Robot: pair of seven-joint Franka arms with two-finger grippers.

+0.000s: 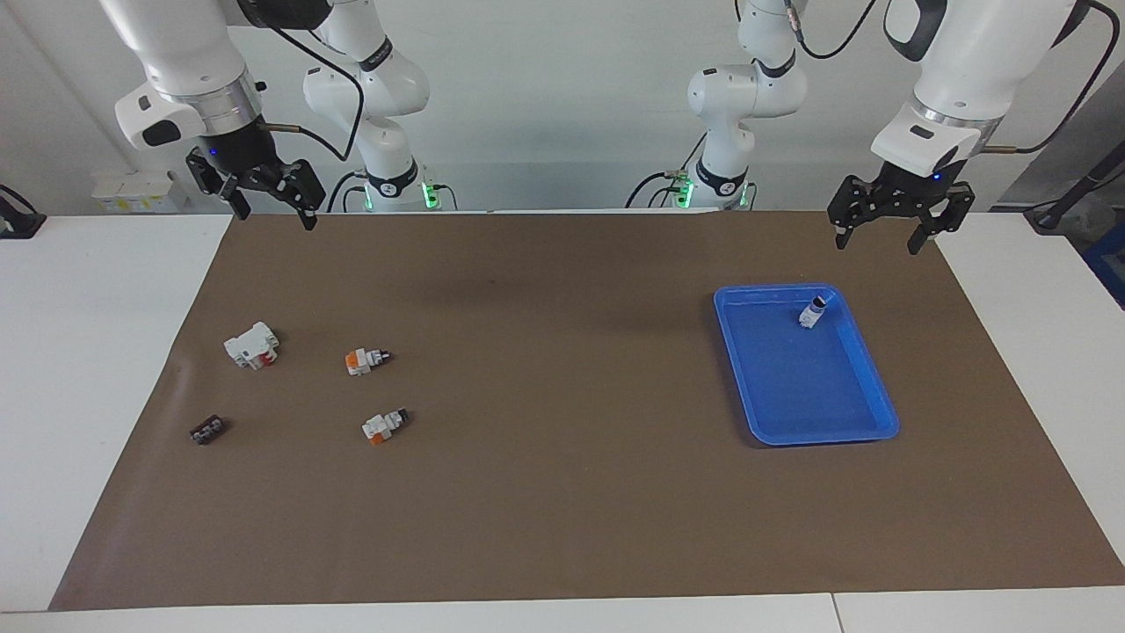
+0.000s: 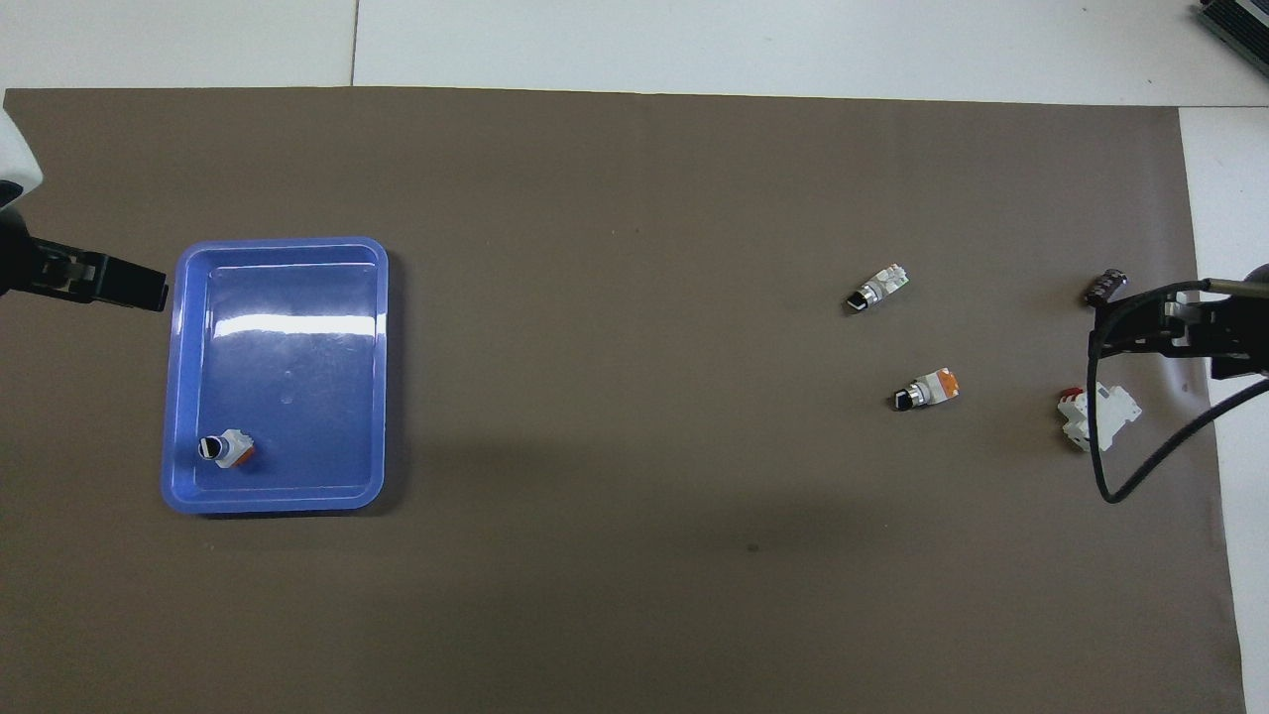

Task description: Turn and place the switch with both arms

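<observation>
- left gripper (image 1: 901,230) hangs up in the air over the mat's edge by the blue tray (image 1: 866,422), fingers spread, nothing in them
- right gripper (image 1: 261,195) same deal at its own end; spread and empty
- one switch (image 1: 812,312) stands in the tray's corner nearest the robots; two more switches (image 1: 366,360) (image 1: 384,425) lie on the mat toward the right arm's end

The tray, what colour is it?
Blue, the tray; the facing view shows it best.
</observation>
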